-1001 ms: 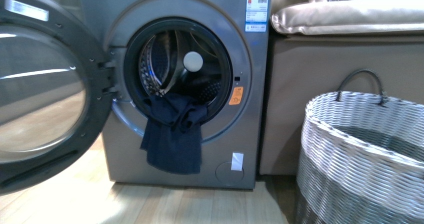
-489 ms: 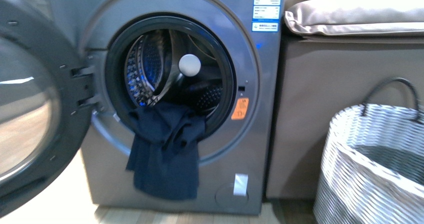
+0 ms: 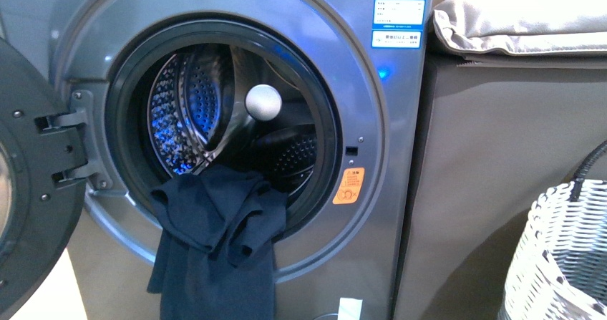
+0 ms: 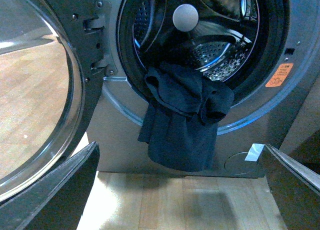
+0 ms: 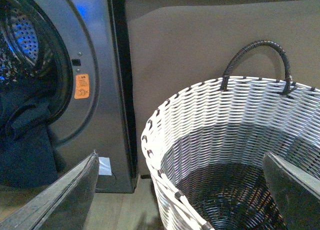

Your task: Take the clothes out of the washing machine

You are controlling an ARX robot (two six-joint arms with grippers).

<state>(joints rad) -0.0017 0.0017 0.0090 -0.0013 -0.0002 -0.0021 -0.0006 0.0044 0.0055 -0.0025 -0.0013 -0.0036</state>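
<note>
Over washing machine [image 3: 390,134] rim, clothes [image 3: 215,255] draped; left pincer [image 4: 180,146], right pincer [image 5: 180,154] both spread wide, empty.

We are seeing a washing machine [image 3: 401,119] clad in smooth grey metal with a satin sheen, its drum [image 3: 182,112] gleaming as perforated polished steel. The clothes [image 3: 215,255] are showing as soft, matt dark cloth. We are finding the door [image 4: 40,89] glazed and glossy, the basket [image 5: 235,115] ribbed with woven strands, the sofa [image 3: 501,162] matt fabric, and the floor [image 4: 165,205] smooth pale wood.
</note>
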